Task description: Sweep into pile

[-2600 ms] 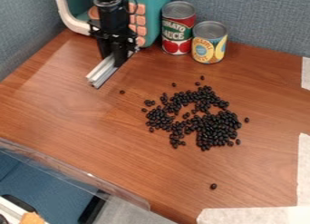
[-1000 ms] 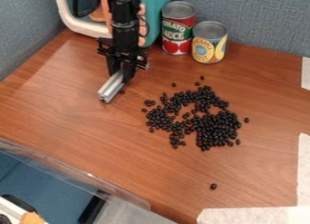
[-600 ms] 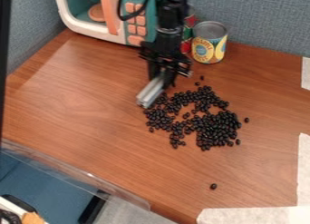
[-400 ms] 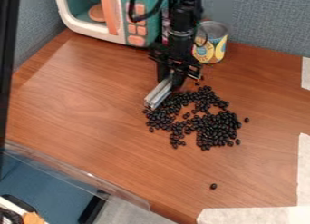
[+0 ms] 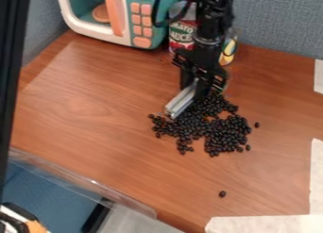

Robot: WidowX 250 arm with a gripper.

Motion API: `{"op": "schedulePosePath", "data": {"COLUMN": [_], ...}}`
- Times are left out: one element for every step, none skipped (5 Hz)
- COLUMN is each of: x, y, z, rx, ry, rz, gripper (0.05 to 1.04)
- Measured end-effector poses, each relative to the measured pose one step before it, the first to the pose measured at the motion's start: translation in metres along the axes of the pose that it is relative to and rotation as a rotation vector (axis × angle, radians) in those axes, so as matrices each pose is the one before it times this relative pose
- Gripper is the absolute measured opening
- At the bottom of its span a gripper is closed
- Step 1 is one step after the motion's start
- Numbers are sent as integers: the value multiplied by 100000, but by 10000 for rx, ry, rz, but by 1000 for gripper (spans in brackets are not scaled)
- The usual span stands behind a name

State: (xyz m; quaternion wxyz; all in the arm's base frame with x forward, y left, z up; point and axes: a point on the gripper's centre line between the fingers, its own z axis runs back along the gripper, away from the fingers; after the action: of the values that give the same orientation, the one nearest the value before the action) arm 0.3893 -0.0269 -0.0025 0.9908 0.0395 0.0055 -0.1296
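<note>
Glossy brown wood tabletop; smooth, shiny metal bar; shiny black beans.

Black beans lie in a loose, seemingly uneven cluster on wood.

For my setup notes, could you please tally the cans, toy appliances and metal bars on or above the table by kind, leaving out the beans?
Cans: 2
Toy microwave: 1
Metal bar, held by the hand: 1
Total: 4
</note>
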Motion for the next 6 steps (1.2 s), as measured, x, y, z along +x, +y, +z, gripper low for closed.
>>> {"op": "schedulePosePath", "data": {"x": [322, 533, 746, 345, 294, 38], "y": [-1060, -1925, -1899, -753, -527, 12], "z": [146, 209, 274, 161, 21, 66], "rx": [-39, -61, -59, -14, -13, 1], "ry": [-86, -118, -130, 18, 6, 0], "rz": [-317, -529, -495, -231, -157, -60], "gripper": [369, 369, 369, 369, 369, 369]}}
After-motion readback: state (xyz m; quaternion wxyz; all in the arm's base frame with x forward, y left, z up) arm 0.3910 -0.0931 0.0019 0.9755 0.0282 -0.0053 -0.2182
